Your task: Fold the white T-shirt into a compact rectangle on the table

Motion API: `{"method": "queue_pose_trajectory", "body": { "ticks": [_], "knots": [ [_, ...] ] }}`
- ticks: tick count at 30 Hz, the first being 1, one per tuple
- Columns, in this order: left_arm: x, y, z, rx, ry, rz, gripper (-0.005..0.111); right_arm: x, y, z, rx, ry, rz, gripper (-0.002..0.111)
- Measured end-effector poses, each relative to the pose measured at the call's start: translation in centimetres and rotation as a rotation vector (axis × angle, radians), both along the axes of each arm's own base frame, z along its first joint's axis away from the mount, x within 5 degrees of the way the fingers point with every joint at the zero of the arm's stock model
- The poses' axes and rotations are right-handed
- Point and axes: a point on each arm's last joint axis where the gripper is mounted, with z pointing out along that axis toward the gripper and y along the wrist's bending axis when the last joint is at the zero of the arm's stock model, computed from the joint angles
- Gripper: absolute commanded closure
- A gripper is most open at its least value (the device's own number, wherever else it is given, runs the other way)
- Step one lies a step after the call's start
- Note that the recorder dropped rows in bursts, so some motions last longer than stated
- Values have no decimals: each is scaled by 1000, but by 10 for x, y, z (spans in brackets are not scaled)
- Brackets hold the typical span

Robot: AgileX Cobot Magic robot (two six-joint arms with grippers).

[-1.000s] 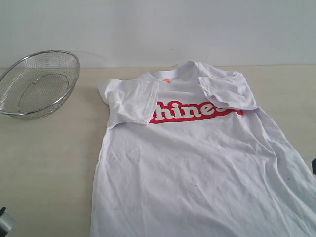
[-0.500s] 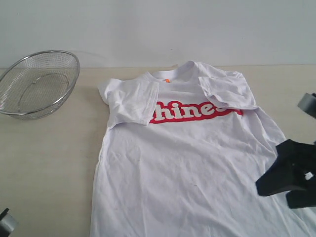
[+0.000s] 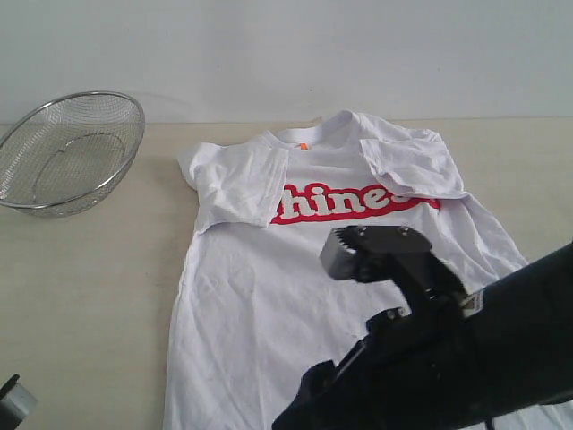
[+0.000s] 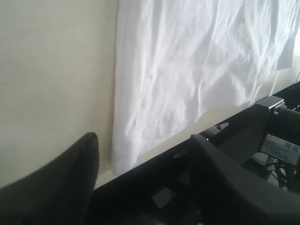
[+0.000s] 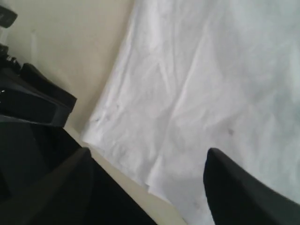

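2 empty tools, jaws apart: left gripper (image 4: pixel 143 145), right gripper (image 5: pixel 147 154). White T-shirt (image 3: pixel 260 296) lies flat on the table (image 3: pixel 81 296), collar at 12 o'clock, hem at 6; red lettering (image 3: pixel 340 202) shows "hines".

Mesh bowl (image 3: pixel 70 150) occupies the far-left corner; table (image 3: pixel 89 296) left of T-shirt (image 3: pixel 251 296) open.

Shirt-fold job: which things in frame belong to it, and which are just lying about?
Belongs to the job:
white T-shirt, spread out, both sleeves folded in
table under it
right hand, open, over the shirt's hem
left hand, open, by a hem corner

Just lying about:
steel mesh bowl, on the table, apart from the shirt
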Motion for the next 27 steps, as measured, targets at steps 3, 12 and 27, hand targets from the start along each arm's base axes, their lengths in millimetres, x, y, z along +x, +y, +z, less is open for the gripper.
{"method": "queue_pose_trajectory", "body": {
  "ticks": [3, 12, 27],
  "knots": [
    [0, -2, 3, -37, 0, -4, 53, -7, 16, -10, -21, -2, 38, 52],
    [6, -2, 9, -25, -67, 19, 53, -6, 57, -52, -142, 91, 144, 53],
    [2, 10, 8, 139, -90, 24, 53, -15, 99, -76, -204, 14, 283, 35]
  ]
}}
